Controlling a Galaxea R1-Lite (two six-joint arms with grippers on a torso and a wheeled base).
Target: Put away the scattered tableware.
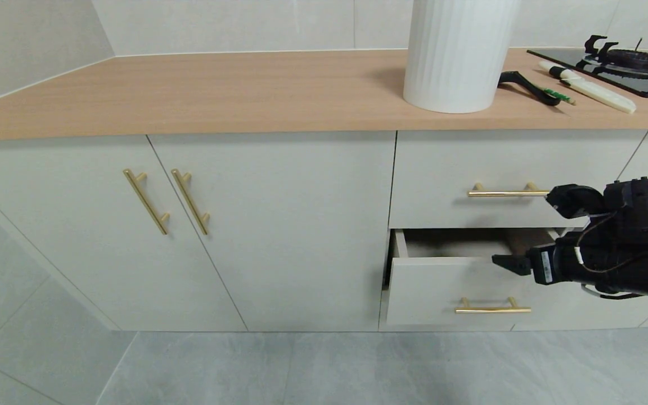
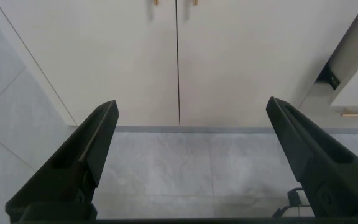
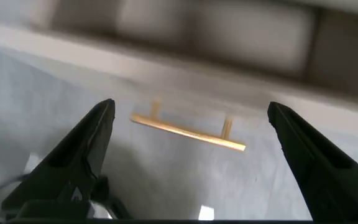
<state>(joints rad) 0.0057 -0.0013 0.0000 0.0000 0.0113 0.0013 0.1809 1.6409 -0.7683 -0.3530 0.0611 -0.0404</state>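
Note:
On the wooden counter [image 1: 245, 90] at the right lie a black-handled utensil [image 1: 526, 85], a small green piece [image 1: 559, 95] and a long cream utensil [image 1: 597, 91]. Below them the lower drawer [image 1: 442, 287] stands partly pulled out, its inside dark. My right gripper [image 1: 538, 232] hangs open just in front of that drawer, above its gold handle [image 1: 493, 308]. In the right wrist view the handle [image 3: 188, 132] lies between the spread fingers of the gripper [image 3: 191, 109], not touched. My left gripper [image 2: 191, 106] is open and holds nothing, low over the floor facing the cabinet doors [image 2: 179, 62].
A tall white ribbed container [image 1: 456, 53] stands on the counter beside the utensils. A black gas hob [image 1: 628, 62] is at the far right. The upper drawer [image 1: 504, 180] is closed. Two cabinet doors with gold handles [image 1: 166, 199] are on the left; grey tiled floor [image 1: 301, 365] lies below.

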